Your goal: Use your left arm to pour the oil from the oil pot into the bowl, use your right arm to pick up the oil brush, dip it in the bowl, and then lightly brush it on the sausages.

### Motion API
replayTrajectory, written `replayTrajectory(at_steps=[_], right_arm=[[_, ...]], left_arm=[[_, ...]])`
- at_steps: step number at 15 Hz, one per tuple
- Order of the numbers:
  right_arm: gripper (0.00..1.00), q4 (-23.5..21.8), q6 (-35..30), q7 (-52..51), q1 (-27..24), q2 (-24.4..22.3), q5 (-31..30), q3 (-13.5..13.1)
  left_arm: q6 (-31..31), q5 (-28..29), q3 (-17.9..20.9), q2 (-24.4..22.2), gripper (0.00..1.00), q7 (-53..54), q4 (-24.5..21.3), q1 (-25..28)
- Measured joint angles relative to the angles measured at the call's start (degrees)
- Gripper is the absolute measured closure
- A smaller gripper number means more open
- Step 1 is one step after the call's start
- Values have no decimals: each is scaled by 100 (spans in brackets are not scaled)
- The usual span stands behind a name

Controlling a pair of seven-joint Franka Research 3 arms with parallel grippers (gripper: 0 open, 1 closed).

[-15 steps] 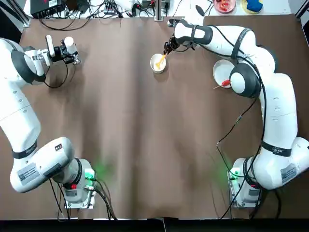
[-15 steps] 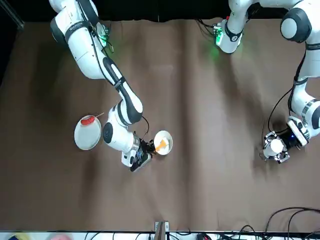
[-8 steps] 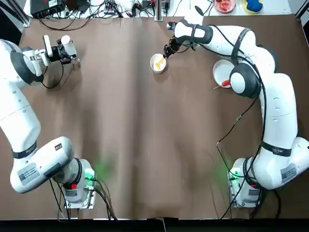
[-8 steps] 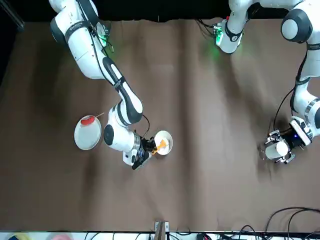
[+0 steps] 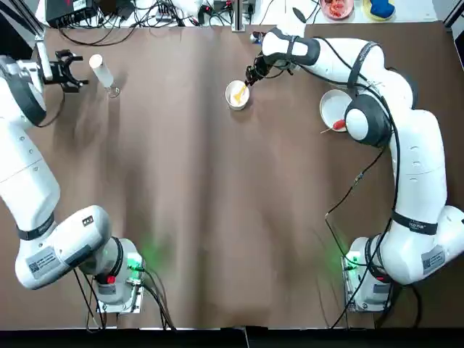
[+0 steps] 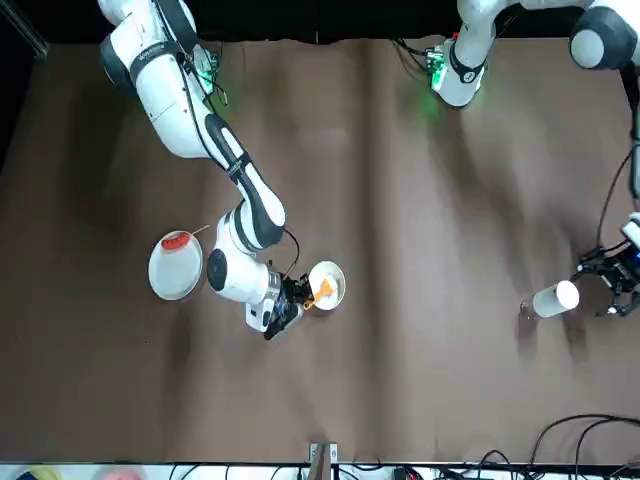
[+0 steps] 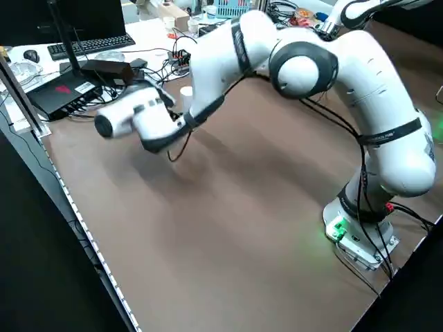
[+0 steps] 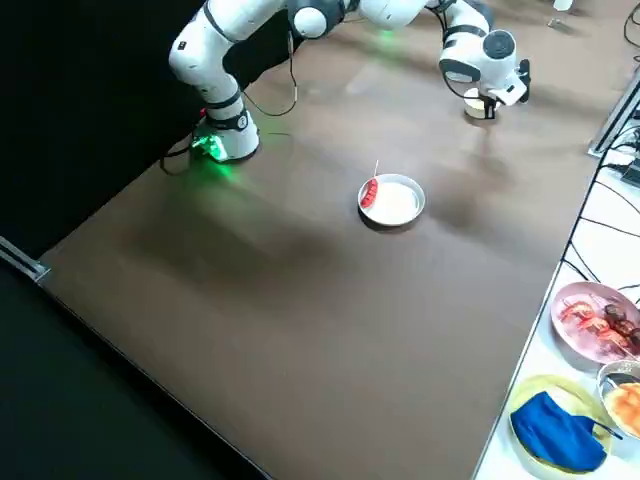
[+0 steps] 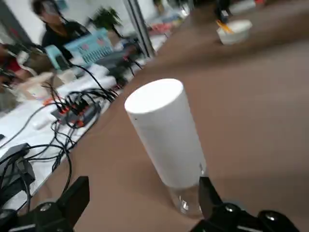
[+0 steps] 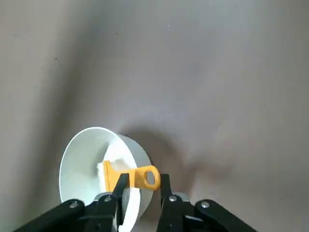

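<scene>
Two robot arms reach over one big brown bench (image 5: 188, 181). Its top has soft folds and dark shadows, and green light shines on it near both arm bases.

The left hand (image 9: 144, 193) is by the bench's far left corner, with its fingers spread wide. The oil pot (image 5: 101, 69) is on the bench just beside it, with its white cap up and its clear part below.

The right hand (image 10: 145, 179) is low by the bowl (image 5: 230, 103), near the far edge. Its fingers are apart, one on each side of the ring end of the brush (image 10: 116, 179). The brush leans in the bowl, with its pale hairs inside.

The white plate (image 8: 406, 204) is nearer the right arm's base, with a red sausage (image 8: 370, 193) on it. The sausage's stick pokes over the rim.

Past the far edge is a white bench (image 7: 149, 34) with a keyboard (image 7: 90, 47), a black box and lots of wires. A pink bowl (image 8: 592, 312) of food and a blue cloth (image 8: 555, 432) on a yellow plate are there too. In the room, a person (image 9: 63, 36) is near a blue basket (image 9: 89, 47) and a green plant (image 9: 107, 18).
</scene>
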Motion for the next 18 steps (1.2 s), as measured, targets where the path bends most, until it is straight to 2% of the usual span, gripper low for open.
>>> replayTrajectory(at_steps=[1, 4, 6, 12, 16, 18], right_arm=[[68, 6, 1, 0, 0, 0, 0, 0], [69, 10, 1, 0, 0, 0, 1, -1], [70, 11, 3, 0, 0, 0, 1, -1], [71, 45, 97, 1, -6, 0, 1, -9], [70, 47, 332, 1, -6, 0, 1, -6], [70, 47, 339, 1, -6, 0, 1, -5]], left_arm=[[367, 762, 32, -390, 0, -64, 34, -134], [1220, 2065, 36, -1062, 0, -725, 38, -745], [1540, 2745, 42, -1389, 0, -1389, 35, -1300], [1663, 4405, 55, -1879, 0, -3335, 17, -2792], [1652, 5056, 50, -2019, 0, -5039, 10, -3536], [1446, 5451, 7, -2200, 0, -6211, 9, -3823]])
